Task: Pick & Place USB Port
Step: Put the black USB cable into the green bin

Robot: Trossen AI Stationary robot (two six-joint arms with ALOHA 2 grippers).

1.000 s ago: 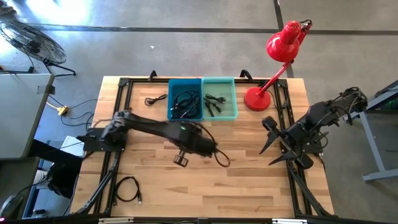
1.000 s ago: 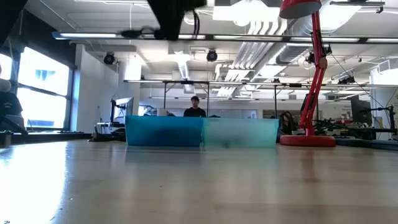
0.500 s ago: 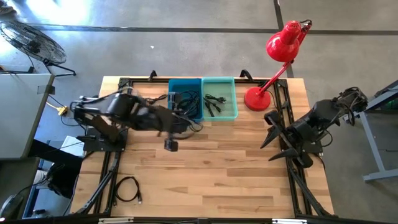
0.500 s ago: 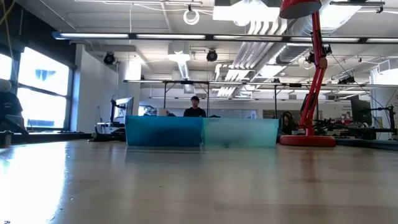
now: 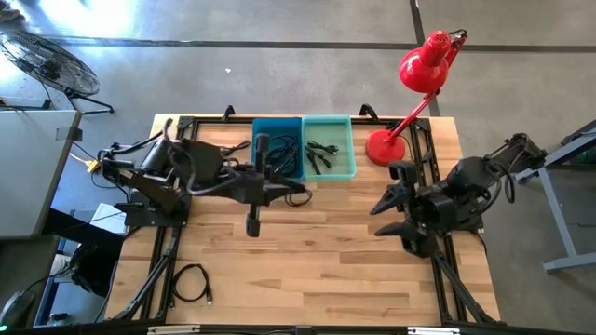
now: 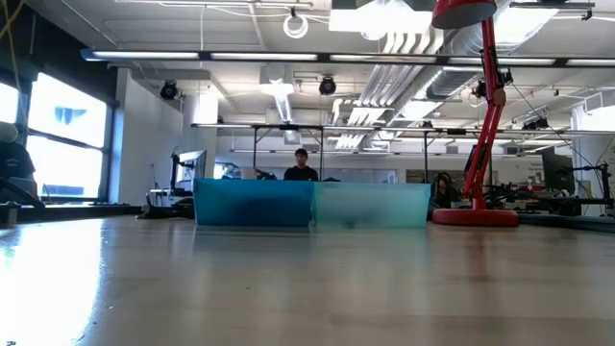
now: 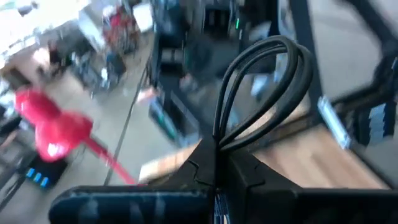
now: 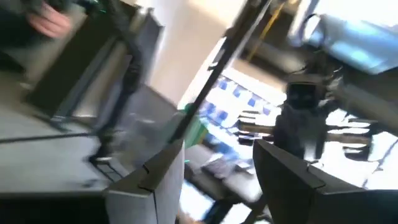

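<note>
My left gripper (image 5: 279, 189) hangs above the table just in front of the blue bin (image 5: 277, 149), pointing nearly level toward the table's right, shut on a coiled black USB cable (image 7: 261, 81). The cable's loops stick out past the fingertips (image 5: 296, 192). The blue bin and the teal bin (image 5: 328, 146) beside it each hold black cables. My right gripper (image 5: 384, 214) stands open over the table's right part, with nothing between its fingers (image 8: 155, 180). Neither gripper shows in the low view. My left gripper pinches the cable's bunched strands (image 7: 217, 140) between its two shut fingers, where the loops come together. The fingers lie nearly level, and the loops stand out beyond their tips. The cable is lifted clear of the table.
A red desk lamp stands with its base (image 5: 382, 149) at the far right, beside the teal bin. Loose black cables lie left of the blue bin (image 5: 231, 149) and near the front left corner (image 5: 191, 279). A black frame (image 5: 182, 130) edges the wooden table.
My left gripper has risen from the table's middle and swung toward the far left, up to the blue bin, tipping from pointing down to nearly level, with the cable still in it. My right gripper has rolled and shifted a little toward the table's middle.
</note>
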